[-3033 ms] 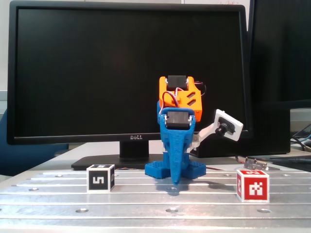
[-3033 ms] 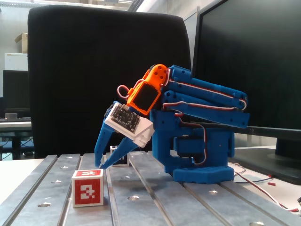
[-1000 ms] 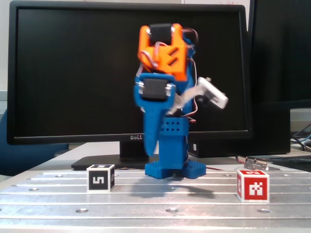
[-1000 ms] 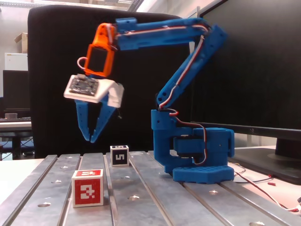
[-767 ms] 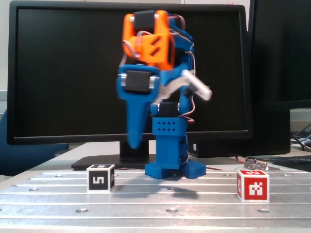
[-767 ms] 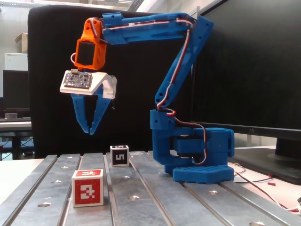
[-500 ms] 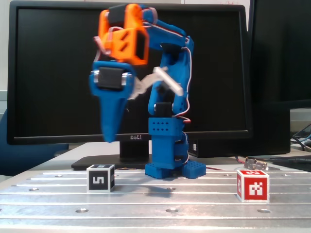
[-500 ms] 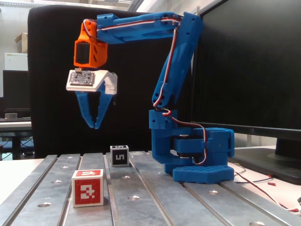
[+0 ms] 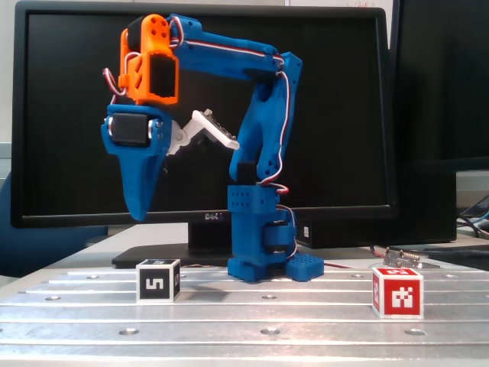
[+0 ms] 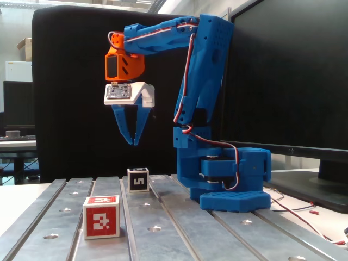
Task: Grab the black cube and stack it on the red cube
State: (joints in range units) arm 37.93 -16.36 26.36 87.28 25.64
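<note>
Gripper (image 10: 134,142) empty, nearly closed, above black cube (image 10: 138,179); we judge approach step, next open and descend.

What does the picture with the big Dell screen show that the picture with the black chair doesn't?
Only the screen view shows the Dell monitor head-on and the cubes far apart, left and right. Only the chair view shows the black chair and the two jaws side by side, tips together. Both fixed views show the blue arm, its gripper above the black cube, and the red cube on the metal table.
</note>
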